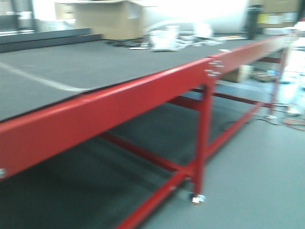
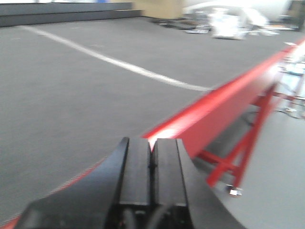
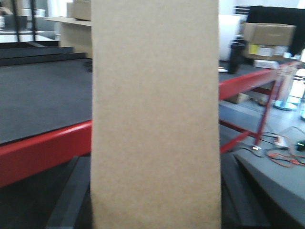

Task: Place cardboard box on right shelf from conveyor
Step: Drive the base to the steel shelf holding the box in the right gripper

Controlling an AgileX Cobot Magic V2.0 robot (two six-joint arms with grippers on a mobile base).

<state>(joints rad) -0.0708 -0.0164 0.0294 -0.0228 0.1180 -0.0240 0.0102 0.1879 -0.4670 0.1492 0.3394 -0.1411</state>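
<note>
Right end effector [image 3: 155,195] clamped on the cardboard box [image 3: 156,114]: one dark finger [image 3: 66,200] against the box's left face, the other against its right face, jaws spread only as wide as the box. Box upright in the right wrist view, plain tan, filling the middle of the picture from top to bottom. Behind it, the conveyor [image 3: 43,100] with its dark grey surface, and the red side rail [image 3: 43,148] passing behind the box from lower left to upper right. Box held in front of that rail, nearer the camera than the conveyor surface; lower end out of view. Farther back on the right, a dark container [image 3: 237,56] and a labelled carton [image 3: 268,34] near the conveyor's far end. Cables [image 3: 281,152] on the floor below.

Left end effector [image 2: 152,162] closed completely, black fingers [image 2: 136,167] pressed flat together, nothing between them. Poised over the conveyor's near edge, right where the red rail passes beneath. White line [image 2: 119,64] slanting across the grey surface ahead, ending at the rail.

Front view blurred. Same grey surface across the top, the white line near its left edge, red rail running diagonally. Below, a red leg [image 1: 205,138] with a caster [image 1: 197,198] on the grey floor [image 1: 267,191]. White clutter [image 1: 176,38] at the conveyor's far end, too blurred to name.
</note>
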